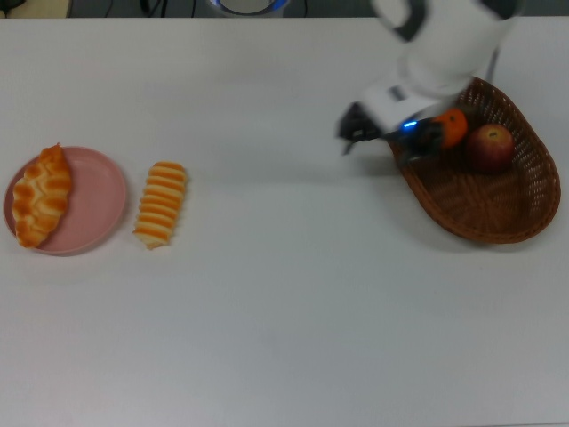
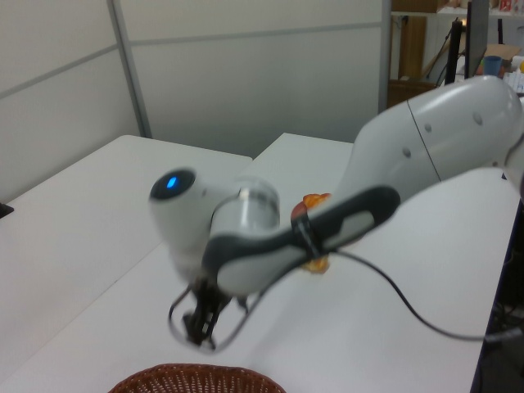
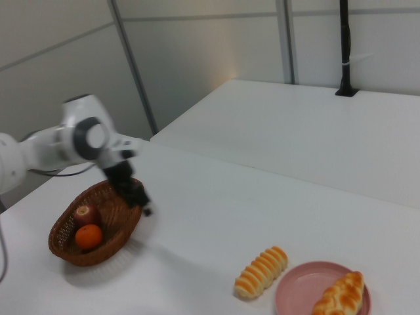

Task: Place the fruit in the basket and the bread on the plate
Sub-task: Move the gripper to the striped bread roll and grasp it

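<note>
The dark wicker basket [image 1: 498, 212] [image 3: 123, 226] at the top view's right holds both fruit: the red apple [image 1: 491, 147] [image 3: 85, 213] and the orange mandarin [image 1: 452, 126] [image 3: 88, 236]. My gripper [image 1: 384, 138] [image 2: 199, 326] [image 3: 139, 199] hangs just outside the basket's left rim in the top view, open, with nothing between its fingers. Far to the top view's left, the braided loaf [image 1: 41, 196] [image 3: 338, 294] lies on the pink plate [image 1: 96, 209] [image 3: 295, 292]. The striped roll [image 1: 161, 204] [image 3: 261, 272] lies on the table just right of the plate.
White table [image 1: 284, 311] throughout, with a wide bare stretch between the roll and the basket. In the left view my arm [image 2: 426, 155] covers most of the plate and bread. A second white table [image 3: 315, 125] stands behind in the right view.
</note>
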`<move>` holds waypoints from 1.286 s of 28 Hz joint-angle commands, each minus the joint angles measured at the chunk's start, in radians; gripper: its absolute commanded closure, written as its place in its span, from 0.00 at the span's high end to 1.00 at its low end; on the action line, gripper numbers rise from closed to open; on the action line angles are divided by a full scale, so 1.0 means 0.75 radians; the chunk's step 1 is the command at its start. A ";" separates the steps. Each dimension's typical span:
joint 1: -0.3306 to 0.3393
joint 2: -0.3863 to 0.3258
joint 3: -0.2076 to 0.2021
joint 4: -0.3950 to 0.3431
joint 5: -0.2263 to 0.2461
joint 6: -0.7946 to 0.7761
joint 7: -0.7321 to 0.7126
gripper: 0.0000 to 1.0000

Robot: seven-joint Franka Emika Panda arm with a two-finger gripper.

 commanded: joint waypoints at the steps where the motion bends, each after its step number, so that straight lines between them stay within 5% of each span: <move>1: -0.201 -0.033 -0.001 -0.045 -0.009 -0.010 -0.138 1.00; 9: -0.461 -0.027 -0.001 -0.069 -0.023 0.005 -0.353 1.00; 15: -0.567 -0.027 -0.001 -0.130 -0.031 0.157 -0.405 1.00; 23: -0.643 -0.002 -0.001 -0.225 -0.042 0.354 -0.429 1.00; 34: -0.678 0.081 -0.001 -0.227 -0.086 0.428 -0.458 1.00; 36: -0.678 0.096 -0.001 -0.227 -0.099 0.428 -0.460 0.90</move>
